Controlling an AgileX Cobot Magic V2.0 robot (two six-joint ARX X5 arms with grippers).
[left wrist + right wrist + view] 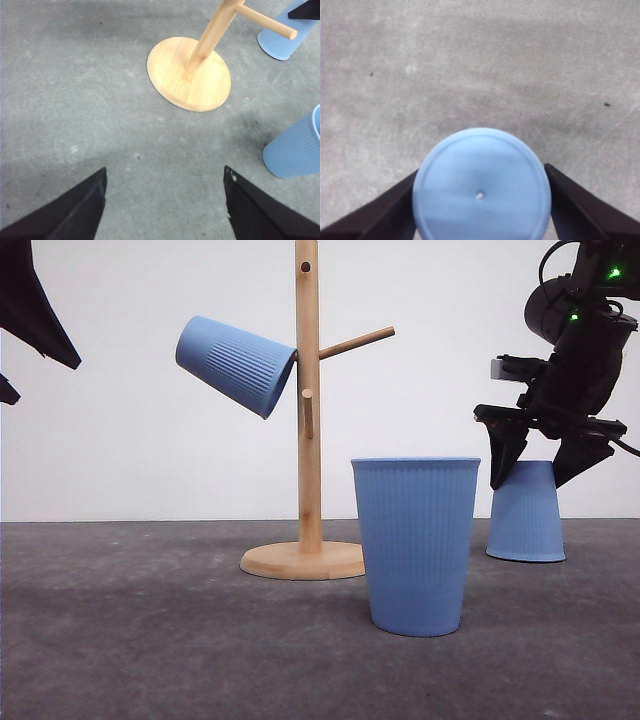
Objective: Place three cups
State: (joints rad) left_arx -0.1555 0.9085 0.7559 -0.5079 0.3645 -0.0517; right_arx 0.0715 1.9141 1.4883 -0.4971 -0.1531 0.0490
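One light-blue ribbed cup (235, 365) hangs tilted on a peg of the wooden stand (308, 390). A second cup (415, 545) (297, 150) stands upright in front of the stand's base. The third cup (525, 512) (279, 42) (481, 185) sits upside down at the back right. My right gripper (537, 477) (481, 220) is open, with its fingers (390, 212) down either side of that cup's flat bottom; whether they touch it is unclear. My left gripper (165, 200) is open and holds nothing, high at the left (30, 300) over bare table.
The stand's round wooden base (302, 560) (189, 75) sits mid-table, and a bare peg (355, 342) (265, 21) points right. The grey table (150, 640) stretches open at the left and front. A white wall stands behind.
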